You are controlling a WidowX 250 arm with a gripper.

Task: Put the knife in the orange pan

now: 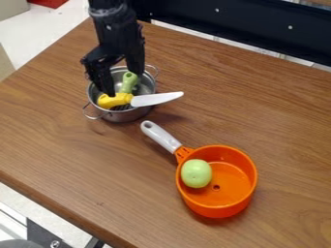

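Note:
My gripper [123, 83] hangs over the metal pot at the upper left, its two fingers apart. The knife lies across that pot, with its yellow handle [114, 100] inside and its white blade [157, 99] sticking out over the right rim. One fingertip is right at the top of the yellow handle; whether they touch I cannot tell. Lower right, the orange pan [244, 181] stands upright on the table, its white handle pointing up and left. A pale green round object [196, 173] sits at the left inside the pan.
The metal pot [136, 114] has wire handles at both sides and also holds a green-handled item [129, 82]. The wooden table [71, 145] ends at a front-left edge, and a dark rail [252, 24] runs behind it.

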